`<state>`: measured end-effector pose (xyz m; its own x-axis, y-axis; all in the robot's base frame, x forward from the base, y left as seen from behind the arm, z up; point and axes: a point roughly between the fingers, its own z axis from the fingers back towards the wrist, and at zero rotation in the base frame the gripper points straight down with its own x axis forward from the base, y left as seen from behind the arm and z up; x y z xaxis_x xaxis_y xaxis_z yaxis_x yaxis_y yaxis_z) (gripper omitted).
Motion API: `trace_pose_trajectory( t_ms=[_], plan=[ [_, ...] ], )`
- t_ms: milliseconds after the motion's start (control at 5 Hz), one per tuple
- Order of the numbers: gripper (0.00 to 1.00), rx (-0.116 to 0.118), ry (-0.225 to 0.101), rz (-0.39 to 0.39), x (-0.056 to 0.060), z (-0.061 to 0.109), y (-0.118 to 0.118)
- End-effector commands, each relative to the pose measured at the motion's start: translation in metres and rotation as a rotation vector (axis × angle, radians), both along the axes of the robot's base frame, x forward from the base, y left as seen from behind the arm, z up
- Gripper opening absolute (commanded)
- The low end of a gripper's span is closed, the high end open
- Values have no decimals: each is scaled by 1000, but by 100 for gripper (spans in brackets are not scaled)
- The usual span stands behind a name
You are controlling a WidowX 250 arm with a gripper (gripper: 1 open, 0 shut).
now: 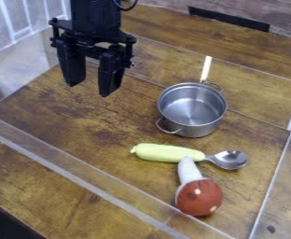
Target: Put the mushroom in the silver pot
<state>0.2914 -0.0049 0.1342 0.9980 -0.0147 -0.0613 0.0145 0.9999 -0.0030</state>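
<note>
Gripper (92, 84) hanging above table (61, 121) upper left, pointing down, fingers spread, holding nothing. Mushroom (196, 189) lying on table near front edge, cap toward camera, stem touching yellow-green vegetable (167, 152). Silver pot (192, 108) sitting behind them. Spoon (228, 160) lying just beside stem.

All-black arm, matte, boxy wrist block at top. Pincer (92, 73) black as well: two long flat fingers (75, 67), squared tips, hung from wide crossbar. Small bracket lugs at crossbar ends. Dark cable or link visible above wrist. Screws, markings too small to tell.
</note>
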Motion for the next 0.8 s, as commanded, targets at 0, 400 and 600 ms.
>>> trace_pose_trajectory(
  t_ms=[0, 400, 600],
  plan=[
    [100, -3, 34, 22, -6, -13, -4],
    [100, -23, -8, -46, -3, -13, -83],
    [0, -34, -29, -96, 5, -9, -126]
  ],
)
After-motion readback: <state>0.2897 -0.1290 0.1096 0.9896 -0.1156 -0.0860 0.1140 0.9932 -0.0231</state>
